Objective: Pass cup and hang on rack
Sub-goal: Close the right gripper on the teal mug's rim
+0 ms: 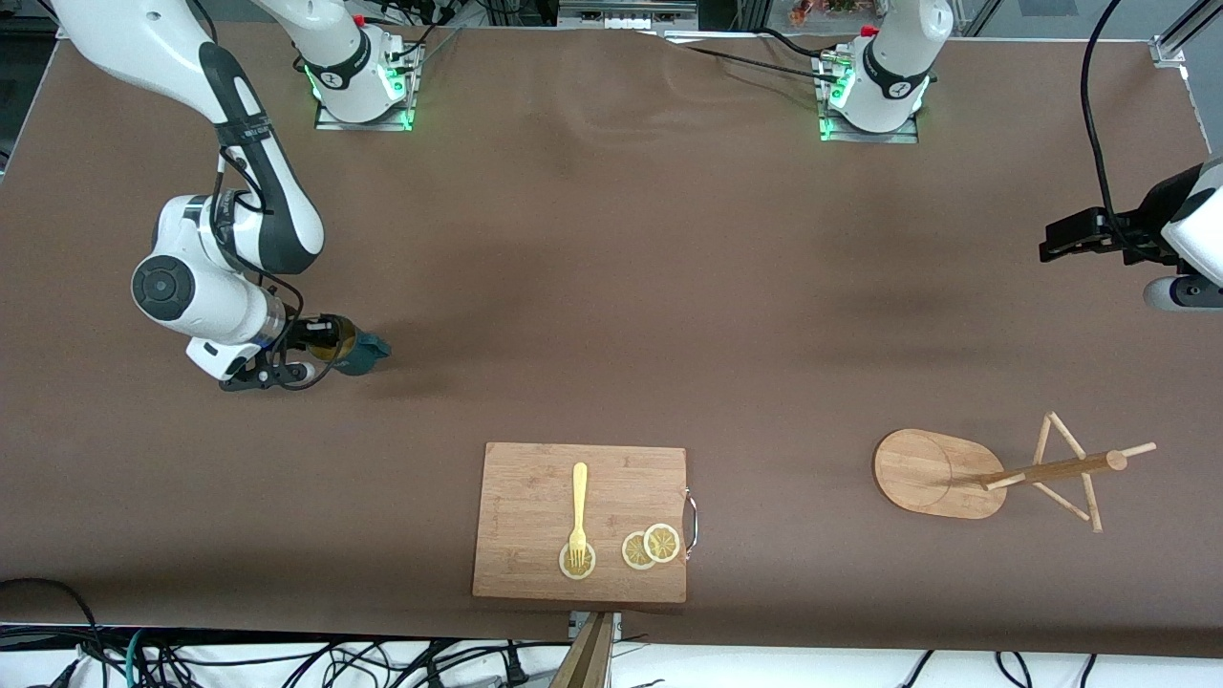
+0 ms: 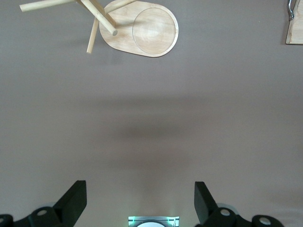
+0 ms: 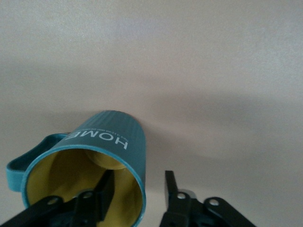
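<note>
Lowest in the front view lies a cutting board (image 1: 580, 521) carrying a fork (image 1: 578, 511) and lemon slices (image 1: 651, 546). At its three o'clock stands the rack (image 1: 941, 473); toward ten o'clock the right gripper (image 1: 330, 349) closes on the cup (image 1: 355, 353). Nothing is passed or hung yet.

The left wrist view shows the left gripper (image 2: 140, 201) spread wide, empty, waiting over bare table.

Only the right wrist view shows the closing grasp: one finger (image 3: 105, 189) inside the cup's rim, one outside.
</note>
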Controlling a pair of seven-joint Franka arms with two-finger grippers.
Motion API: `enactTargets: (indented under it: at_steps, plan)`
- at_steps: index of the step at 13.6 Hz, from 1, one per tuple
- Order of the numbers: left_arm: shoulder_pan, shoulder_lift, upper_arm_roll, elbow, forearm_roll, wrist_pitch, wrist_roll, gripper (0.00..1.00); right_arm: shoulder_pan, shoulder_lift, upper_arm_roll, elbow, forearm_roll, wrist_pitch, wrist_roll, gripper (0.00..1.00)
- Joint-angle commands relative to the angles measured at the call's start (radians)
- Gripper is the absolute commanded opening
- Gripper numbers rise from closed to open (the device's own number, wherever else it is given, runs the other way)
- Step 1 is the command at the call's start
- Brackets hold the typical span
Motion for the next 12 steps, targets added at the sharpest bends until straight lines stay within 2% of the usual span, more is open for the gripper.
enactTargets:
  at_steps: [1,4,7,9,12]
  plan:
    - [-0.004,-0.002,-0.002,0.002,0.021,0.006,-0.006,1.00,-0.004,-0.014,0.004,-0.036,0.016,0.034,0.010,0.27]
    - [-0.001,-0.002,-0.002,0.002,0.021,0.006,-0.004,1.00,-0.004,-0.015,0.007,-0.024,0.016,0.027,0.013,0.00]
    - [-0.003,-0.002,-0.002,0.002,0.021,0.006,-0.006,1.00,0.005,-0.027,0.017,0.008,0.019,0.004,0.010,0.00]
    - [-0.003,-0.002,-0.002,0.002,0.021,0.006,-0.006,1.00,0.006,-0.040,0.063,0.054,0.024,-0.057,0.029,0.00]
    - [-0.003,-0.002,-0.002,0.002,0.021,0.006,-0.004,1.00,0.031,-0.038,0.158,0.152,0.037,-0.154,0.190,0.00]
